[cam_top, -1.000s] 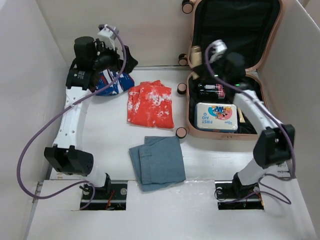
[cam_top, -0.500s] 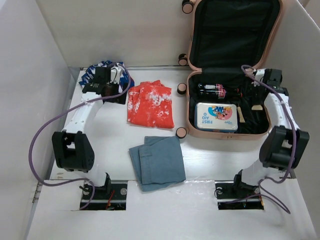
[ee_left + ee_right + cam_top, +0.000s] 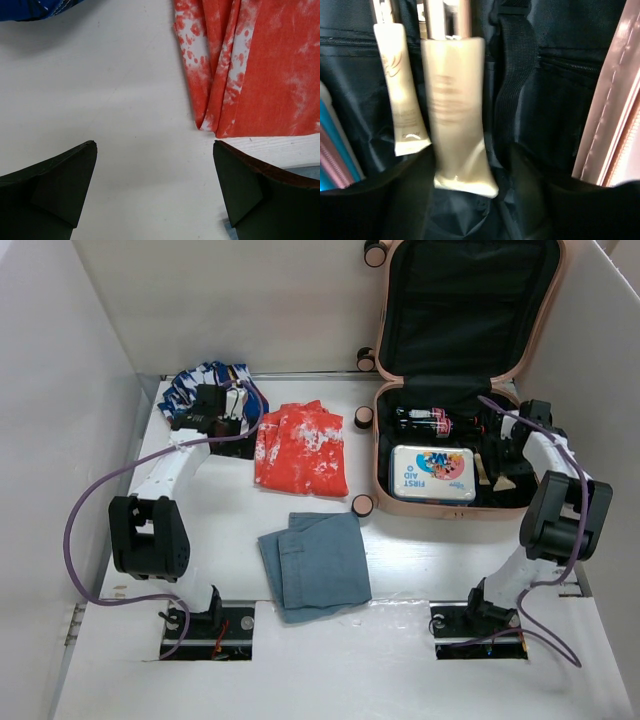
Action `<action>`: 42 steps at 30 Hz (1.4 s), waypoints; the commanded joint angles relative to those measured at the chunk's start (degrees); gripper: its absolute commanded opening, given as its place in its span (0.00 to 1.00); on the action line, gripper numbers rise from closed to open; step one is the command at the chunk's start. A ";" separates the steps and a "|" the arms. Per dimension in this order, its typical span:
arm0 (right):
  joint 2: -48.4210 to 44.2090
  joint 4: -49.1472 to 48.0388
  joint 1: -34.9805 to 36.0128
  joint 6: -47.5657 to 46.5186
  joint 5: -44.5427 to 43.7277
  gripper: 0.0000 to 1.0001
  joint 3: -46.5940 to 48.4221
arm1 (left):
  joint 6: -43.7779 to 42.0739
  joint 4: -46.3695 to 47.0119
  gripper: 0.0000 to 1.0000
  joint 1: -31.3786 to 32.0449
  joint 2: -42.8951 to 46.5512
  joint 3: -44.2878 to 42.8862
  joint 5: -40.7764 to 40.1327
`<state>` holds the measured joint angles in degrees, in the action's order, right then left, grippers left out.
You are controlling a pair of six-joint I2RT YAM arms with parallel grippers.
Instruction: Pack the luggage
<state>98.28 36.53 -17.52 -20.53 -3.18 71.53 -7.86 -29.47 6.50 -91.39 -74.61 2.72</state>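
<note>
Progress: by my judgement partly packed; three cloth items lie outside on the table [image 3: 230, 500].
Near, 6 o'clock: folded blue-grey garment [image 3: 315, 565], unpacked.
Centre: orange-and-white cloth [image 3: 300, 447], unpacked.
Left gripper [image 3: 155, 150]: spread wide, empty, at the orange-and-white cloth's 9 o'clock.
Far, 10 o'clock: blue patterned cloth [image 3: 205, 388], unpacked.
Luggage [image 3: 385, 495]: at 2 o'clock, open, lid raised.
Contents: first-aid tin [image 3: 432, 473] nearest; dark bottles [image 3: 425, 420] at its 12 o'clock; cream tubes [image 3: 457, 110] at its 3 o'clock.
Right gripper [image 3: 465, 175]: inside the luggage, astride the larger tube; whether it is pinching the tube, I cannot tell.
</note>
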 commanded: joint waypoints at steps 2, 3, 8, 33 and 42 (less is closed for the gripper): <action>-5.28 0.73 2.91 2.07 -3.65 0.73 3.79 | 0.74 0.38 1.00 -0.17 1.83 0.25 0.62; -6.94 0.73 3.80 2.08 -5.85 0.77 5.45 | 0.74 -0.31 1.00 -0.17 1.83 0.25 0.62; -20.83 2.05 13.28 5.51 -23.16 1.00 10.82 | 0.12 -1.46 1.00 -0.17 1.31 -1.24 -1.22; -36.23 -0.23 61.18 33.16 7.93 0.95 -10.60 | -2.87 0.65 1.00 -0.17 10.71 1.31 -8.43; -38.26 -20.68 69.81 58.75 8.63 0.98 -33.72 | -2.87 0.12 1.00 -0.17 14.84 3.68 -3.08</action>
<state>60.80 27.49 52.12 26.61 4.99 40.91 -10.28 -29.74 6.48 -80.03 -71.75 -2.79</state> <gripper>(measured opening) 0.974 0.997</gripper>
